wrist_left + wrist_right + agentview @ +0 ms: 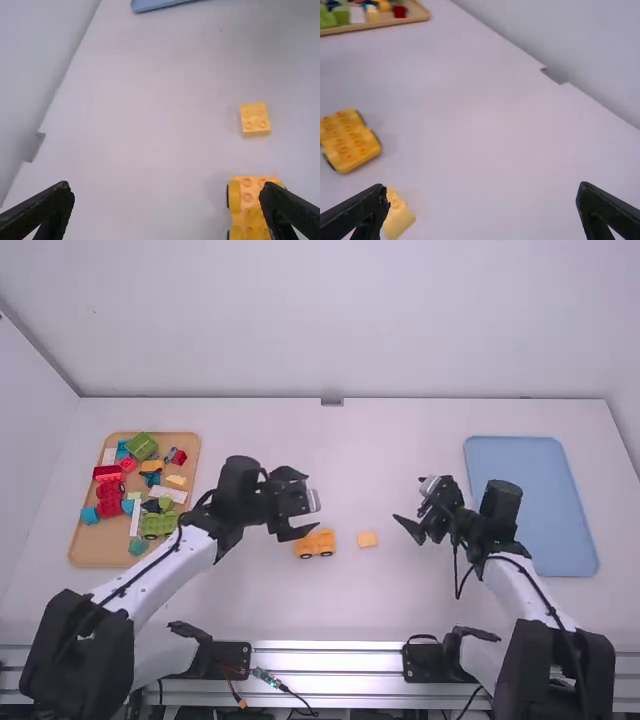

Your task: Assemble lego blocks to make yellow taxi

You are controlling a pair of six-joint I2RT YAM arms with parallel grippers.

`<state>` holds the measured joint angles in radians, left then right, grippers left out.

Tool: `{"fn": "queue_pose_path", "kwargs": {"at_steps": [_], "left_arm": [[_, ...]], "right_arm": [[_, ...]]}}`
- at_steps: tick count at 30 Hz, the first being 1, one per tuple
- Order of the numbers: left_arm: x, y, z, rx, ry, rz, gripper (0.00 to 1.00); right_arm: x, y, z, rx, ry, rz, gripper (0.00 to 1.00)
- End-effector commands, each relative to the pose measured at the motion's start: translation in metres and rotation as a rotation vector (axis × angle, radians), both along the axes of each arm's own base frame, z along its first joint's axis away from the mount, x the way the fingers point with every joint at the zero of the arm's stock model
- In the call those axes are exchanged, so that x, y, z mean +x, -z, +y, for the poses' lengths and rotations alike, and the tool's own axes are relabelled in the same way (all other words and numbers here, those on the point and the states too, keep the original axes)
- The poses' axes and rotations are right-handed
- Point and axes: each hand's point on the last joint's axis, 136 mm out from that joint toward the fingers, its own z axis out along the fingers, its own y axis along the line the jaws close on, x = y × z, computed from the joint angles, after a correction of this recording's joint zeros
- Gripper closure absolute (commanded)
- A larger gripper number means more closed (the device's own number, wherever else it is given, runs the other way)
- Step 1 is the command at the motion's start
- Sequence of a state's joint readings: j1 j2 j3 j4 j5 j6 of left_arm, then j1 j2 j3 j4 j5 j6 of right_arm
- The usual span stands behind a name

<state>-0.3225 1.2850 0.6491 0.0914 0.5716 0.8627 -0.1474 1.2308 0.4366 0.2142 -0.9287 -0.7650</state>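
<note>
In the high view's middle, find left gripper (311, 502), fingers apart, near wheeled base (316, 543); just right, yellow block (367, 539); farther right, right gripper (410, 500), also spread. Seems due for stacking: pinch block squarely, align over base, press down.

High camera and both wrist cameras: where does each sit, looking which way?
High view: above and behind, looking forward and down on the table; left arm and right arm show.
Left wrist view: on that wrist, facing toward the blue tray; left fingers show.
Right wrist view: on that wrist, facing toward the tan tray; right fingers show.
All three share the wheeled yellow base and small yellow block.
</note>
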Motion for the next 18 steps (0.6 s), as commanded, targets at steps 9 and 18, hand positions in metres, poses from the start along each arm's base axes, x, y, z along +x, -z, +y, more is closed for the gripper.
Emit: {"fn": "queue_pose_path", "kwargs": {"at_steps": [9,18], "left_arm": [[-0.042,0.019,0.001,-0.167,0.135,0.099,0.01],[-0.039,0.020,0.001,-0.164,0.129,0.103,0.01]], "right_arm": [[-0.036,0.012,0.053,-0.025,-0.277,-0.034,0.00],[-0.013,0.019,0.050,-0.066,-0.273,0.145,0.01]]}}
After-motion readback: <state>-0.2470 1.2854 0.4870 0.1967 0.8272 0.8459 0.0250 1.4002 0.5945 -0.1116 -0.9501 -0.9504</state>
